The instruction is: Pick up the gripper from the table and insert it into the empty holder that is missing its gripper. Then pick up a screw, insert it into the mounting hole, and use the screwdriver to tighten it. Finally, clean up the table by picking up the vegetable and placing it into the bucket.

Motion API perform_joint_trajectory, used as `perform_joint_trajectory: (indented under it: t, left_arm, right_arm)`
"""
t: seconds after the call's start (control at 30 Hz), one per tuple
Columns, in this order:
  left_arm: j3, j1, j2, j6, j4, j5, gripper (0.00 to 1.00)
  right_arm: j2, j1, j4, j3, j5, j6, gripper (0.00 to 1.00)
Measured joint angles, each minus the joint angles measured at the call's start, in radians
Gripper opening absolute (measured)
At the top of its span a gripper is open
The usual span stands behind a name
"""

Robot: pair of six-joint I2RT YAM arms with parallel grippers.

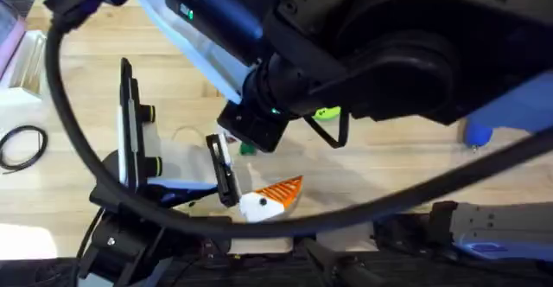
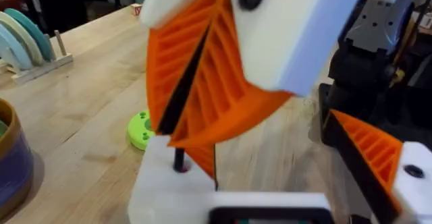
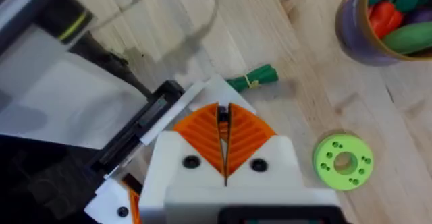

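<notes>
The right gripper (image 3: 223, 126) is pressing its two orange pads (image 3: 246, 133) together, and between them it is clamping a thin black pin (image 2: 181, 158). I am judging that this pin is the screw, or a long tool for it, but I cannot say which.

Directly under the pads, in the left wrist view, the white finger mount of my left gripper is showing, and the lower end of the pin is touching its top, as if entering a hole there. So I am thinking the step in hand is putting the screw into the mounting hole. I am not seeing clearly how deep the pin is sitting.

To do this well, the gripper should be keeping the pin in line with the hole and not leaning it; in the left wrist view the pin is looking about upright below the pads. It should be going down slowly and straight, and opening only when the pin is standing by itself. If it is pushing sideways, it may be pressing on that finger of my left gripper.

The vegetable (image 3: 253, 79) is lying on the wood just beyond the fingertips. The bucket (image 3: 378, 28) is standing well apart from the gripper, to one side, already holding coloured toys. A green disc (image 3: 343, 162) is lying beside the gripper on that same side.
</notes>
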Motion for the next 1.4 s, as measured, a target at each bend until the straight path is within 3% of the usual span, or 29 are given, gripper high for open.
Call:
perform_joint_trajectory:
  t: [1.4]
  left_arm:
    - [0.000,-0.003,0.000,-0.019,-0.003,0.032,0.985]
  right_arm:
    - [0.019,-0.007,-0.049,0.015,-0.002,0.061,0.007]
